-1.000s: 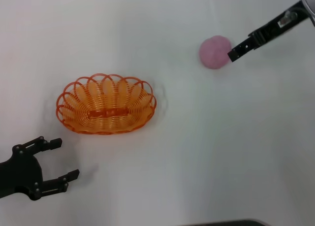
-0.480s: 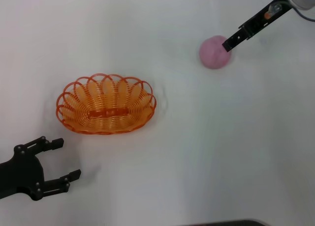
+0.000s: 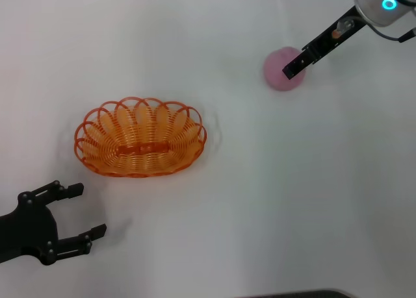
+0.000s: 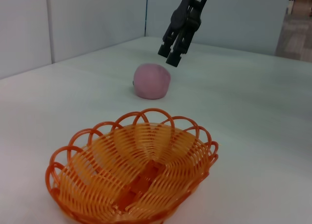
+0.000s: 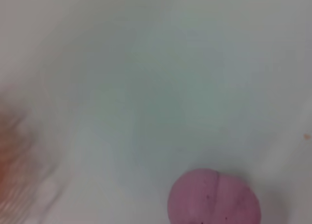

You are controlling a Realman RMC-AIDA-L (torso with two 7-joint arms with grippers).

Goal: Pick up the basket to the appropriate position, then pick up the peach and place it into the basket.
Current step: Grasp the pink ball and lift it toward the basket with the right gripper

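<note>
The orange basket (image 3: 140,139) rests empty on the white table, left of centre, and fills the lower part of the left wrist view (image 4: 131,175). The pink peach (image 3: 274,71) lies at the far right of the table, well apart from the basket; it also shows beyond the basket (image 4: 152,81) and in the right wrist view (image 5: 213,198). My right gripper (image 3: 289,71) reaches in from the upper right, its tip hovering just above the peach (image 4: 169,56). My left gripper (image 3: 91,209) stands open near the front left edge, holding nothing, a short way in front of the basket.
The white table (image 3: 260,200) spreads between basket and peach with nothing else on it. A grey wall (image 4: 87,19) stands behind the table's far side.
My right arm has swung inward: its tip went from the peach's right side to above the peach. Peach, basket and left gripper have stayed put.
</note>
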